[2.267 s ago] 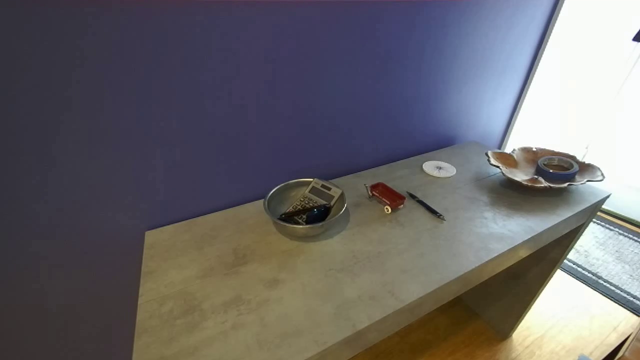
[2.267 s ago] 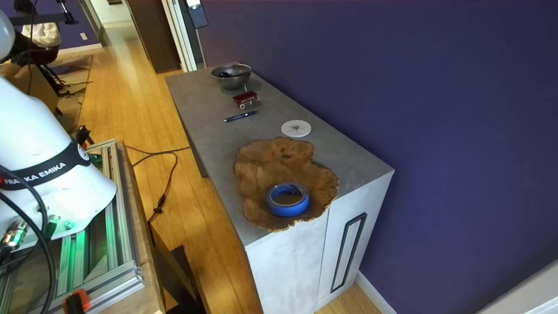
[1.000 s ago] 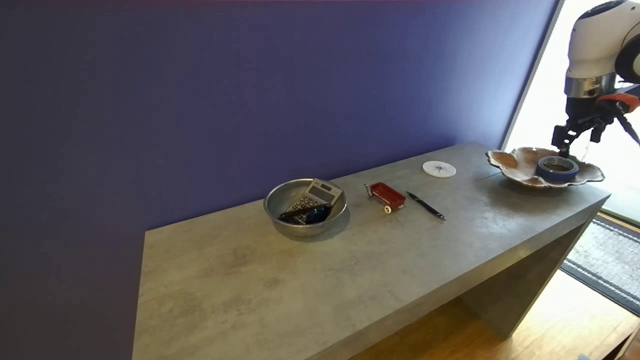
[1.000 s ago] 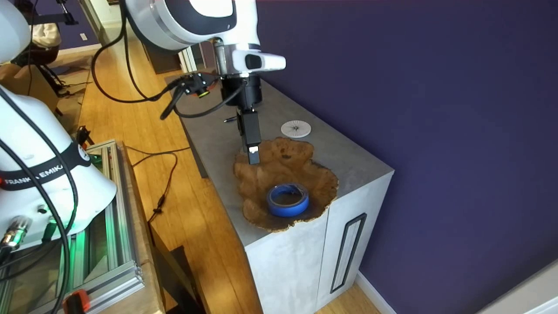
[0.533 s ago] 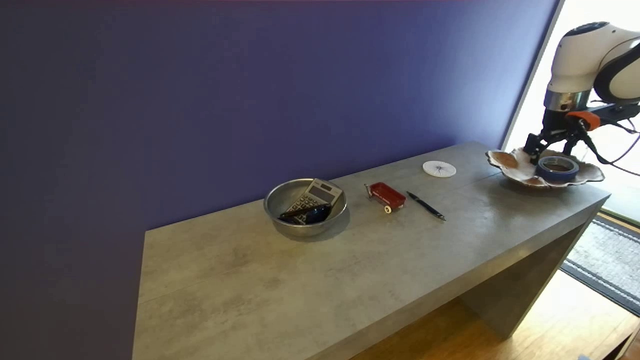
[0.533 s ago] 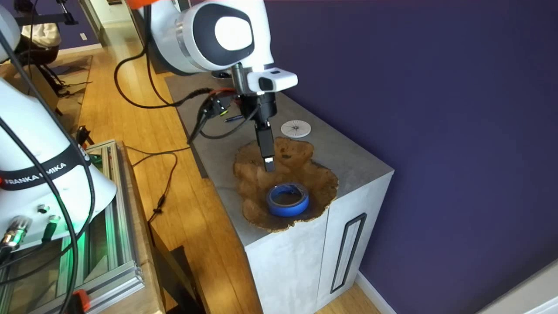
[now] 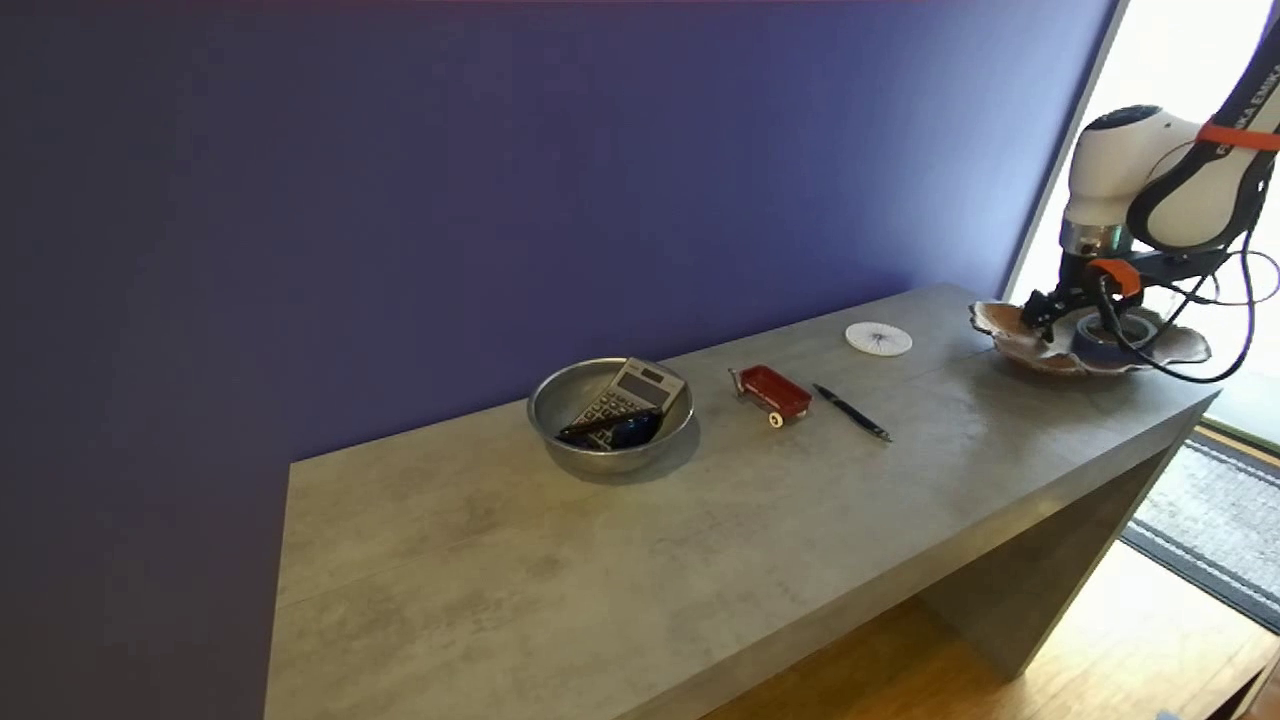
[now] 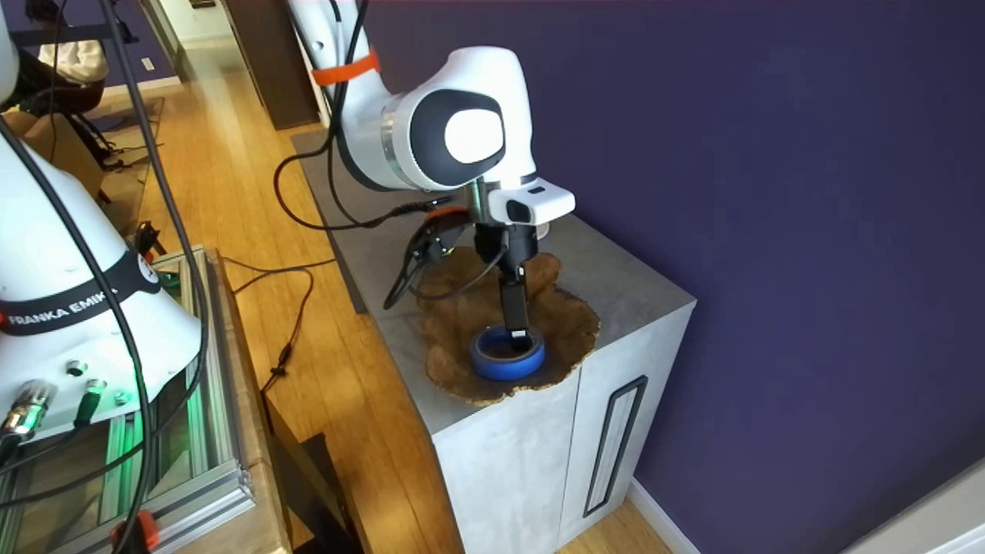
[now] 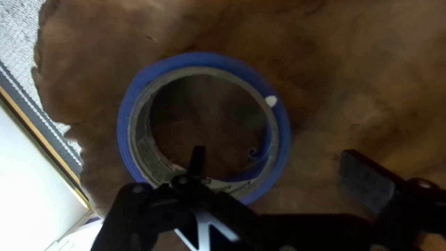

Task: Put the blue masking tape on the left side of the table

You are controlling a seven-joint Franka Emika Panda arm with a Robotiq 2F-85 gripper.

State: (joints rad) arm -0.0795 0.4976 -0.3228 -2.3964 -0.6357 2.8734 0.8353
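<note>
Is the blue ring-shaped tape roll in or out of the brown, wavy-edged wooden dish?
In: both exterior views show the tape roll resting inside the dish.

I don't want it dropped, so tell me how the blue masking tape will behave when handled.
The blue masking tape should hold its shape when squeezed, as its grey inner core looks round. It is probably light for its size, being a hollow ring. Lying roughly flat in the wooden bowl, it would likely slide rather than roll if pushed.
</note>
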